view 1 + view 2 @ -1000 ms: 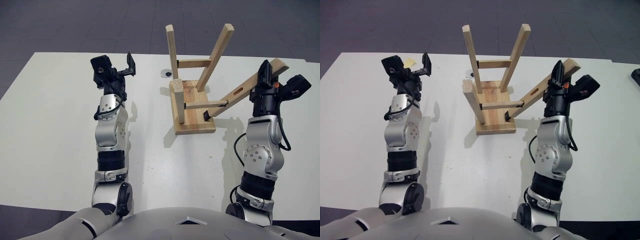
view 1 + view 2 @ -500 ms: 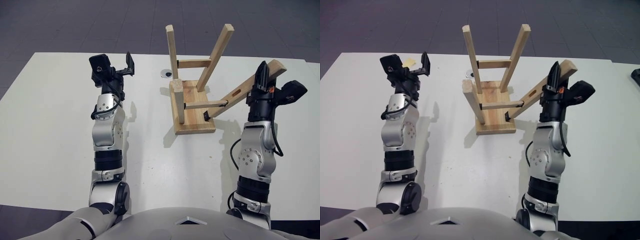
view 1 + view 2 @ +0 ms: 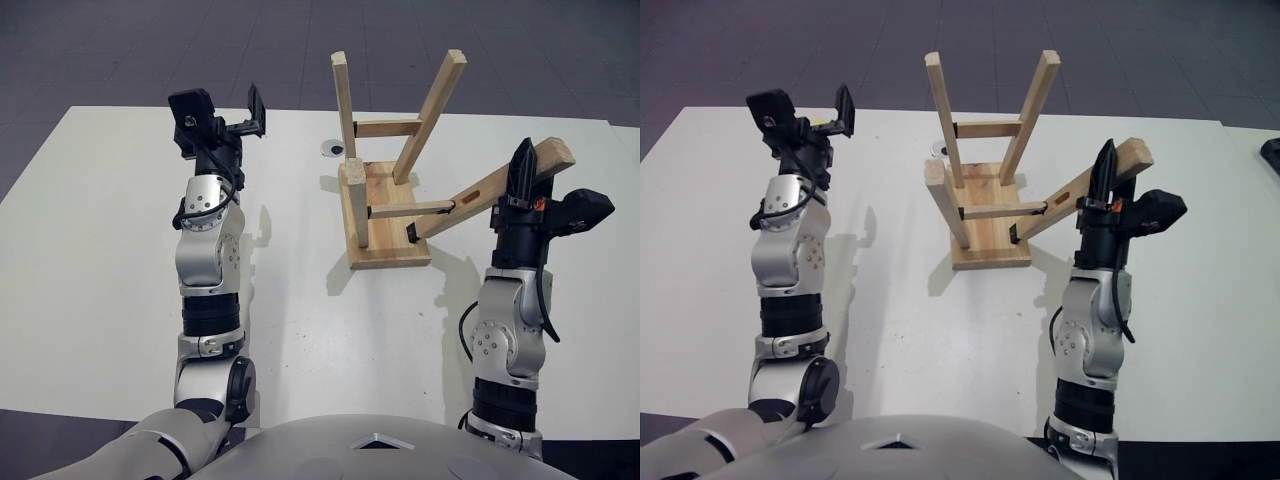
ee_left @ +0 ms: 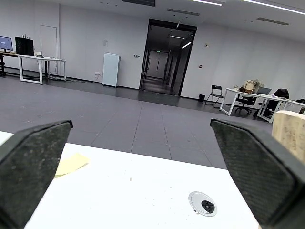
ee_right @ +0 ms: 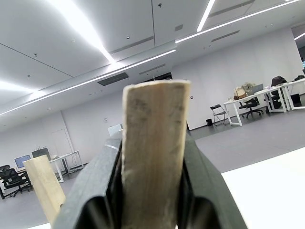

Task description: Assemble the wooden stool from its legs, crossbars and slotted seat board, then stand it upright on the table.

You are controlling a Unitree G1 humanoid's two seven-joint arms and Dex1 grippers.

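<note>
The stool lies upside down, its seat board (image 3: pixel 392 250) flat on the table. Two legs (image 3: pixel 346 105) (image 3: pixel 433 105) stand up at the far side, joined by a crossbar (image 3: pixel 385 127). A short-looking third leg (image 3: pixel 357 208) stands at the near left. A second crossbar (image 3: pixel 410 210) runs from it to the fourth leg (image 3: pixel 478 192), which leans out to the right. My right gripper (image 3: pixel 522 168) is shut on that leaning leg (image 5: pixel 155 157) near its upper end. My left gripper (image 3: pixel 236 116) is open, raised left of the stool, with nothing between its fingers (image 4: pixel 33 162).
The white table (image 3: pixel 100 250) has a round cable grommet (image 3: pixel 332 149) just behind the stool's left side and a yellow note (image 4: pixel 71 163) at its far edge. A dark object (image 3: pixel 1272 150) sits at the right edge. Bare tabletop lies left of and in front of the stool.
My left gripper has lifted. My right gripper has shifted slightly nearer, and the leaning leg's upper end has dropped a little.
</note>
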